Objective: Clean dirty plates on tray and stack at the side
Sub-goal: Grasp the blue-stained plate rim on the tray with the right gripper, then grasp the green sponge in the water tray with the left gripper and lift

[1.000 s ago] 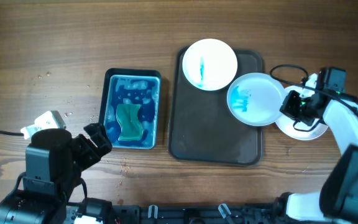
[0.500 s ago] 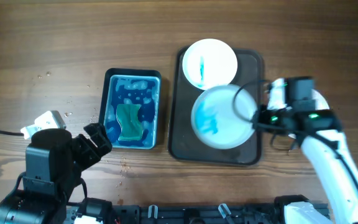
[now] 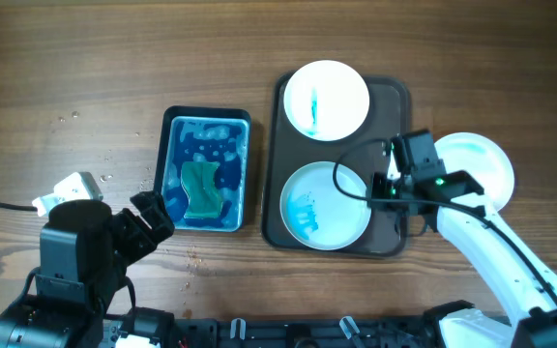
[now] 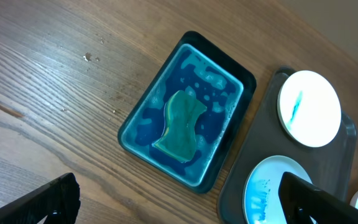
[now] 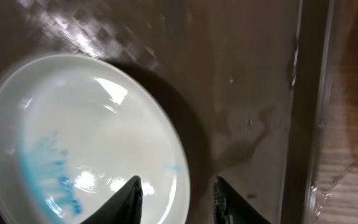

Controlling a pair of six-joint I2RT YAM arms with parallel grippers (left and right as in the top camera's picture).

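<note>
The left pincer (image 3: 153,217) hangs over the near left corner of the wooden surface (image 3: 66,77). Its jaws are spread wide and hold nothing. A small white object (image 3: 66,187) lies just beside that arm.

To the right sits a blue basin (image 3: 206,172), its long axis running away from the robot. A green sponge (image 3: 199,188) lies in the blue water, lengthwise along the basin.

Next comes the tray (image 3: 283,150), just beside the basin but not touching it, with its long axis also pointing away from the robot. Two plates lie flat on it, one behind the other along that axis. The far plate (image 3: 327,100) covers the far end and overlaps the rim there. It has a thin blue streak running along the tray's length. The near plate (image 3: 325,205) fills the near end and has a blue smear on its left half.

The right pincer (image 5: 178,198) points left over the tray's right side. Its jaws are narrowly parted and straddle the near plate's right rim, one finger over the plate, the other over bare tray, with no clamp visible.

The third plate (image 3: 482,164) rests on the surface right of the tray, partly hidden by the right arm. What shows of it looks white.
</note>
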